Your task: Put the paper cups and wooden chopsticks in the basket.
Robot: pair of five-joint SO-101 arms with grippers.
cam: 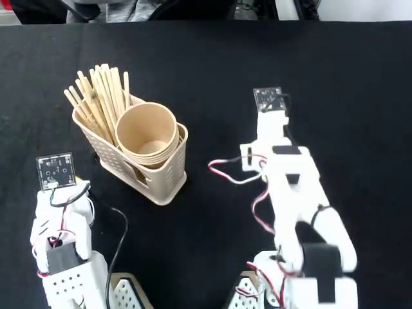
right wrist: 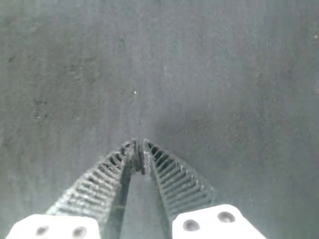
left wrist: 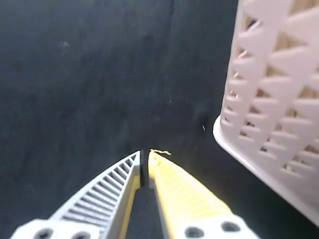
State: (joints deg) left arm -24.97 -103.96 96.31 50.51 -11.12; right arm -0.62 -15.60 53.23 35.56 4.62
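A cream perforated basket point(cam: 164, 181) stands on the black table left of centre. Stacked paper cups point(cam: 147, 134) sit in its right half and a bundle of wooden chopsticks point(cam: 100, 96) leans out of its left half. My left gripper point(left wrist: 148, 153) is shut and empty, low over the black table with the basket's wall point(left wrist: 271, 94) close beside it. That arm point(cam: 59, 212) is at the front left in the high view. My right gripper point(right wrist: 138, 146) is shut and empty above bare black table. Its arm point(cam: 283, 174) stands right of the basket.
The black table point(cam: 335, 84) stretches to the back and right. Red and white cables point(cam: 235, 170) loop off the right arm toward the basket. A black cable point(cam: 119, 235) runs by the left arm's base.
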